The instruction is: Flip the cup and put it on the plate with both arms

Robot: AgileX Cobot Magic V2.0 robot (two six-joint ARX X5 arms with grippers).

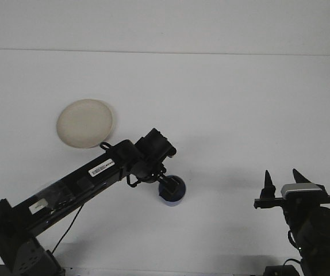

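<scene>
A blue cup (175,197) stands on the white table near the middle, its mouth facing up. My left arm stretches across from the lower left, and its gripper (167,184) sits right over the cup's rim and hides part of the opening. A cream plate (85,123) lies flat at the back left, well apart from the cup. At the lower right, my right gripper (281,179) points upward, open and holding nothing, far from the cup.
The white table (228,115) runs back to a wall edge at the top. My left arm's black link (79,184) crosses the lower left of the table, just in front of the plate.
</scene>
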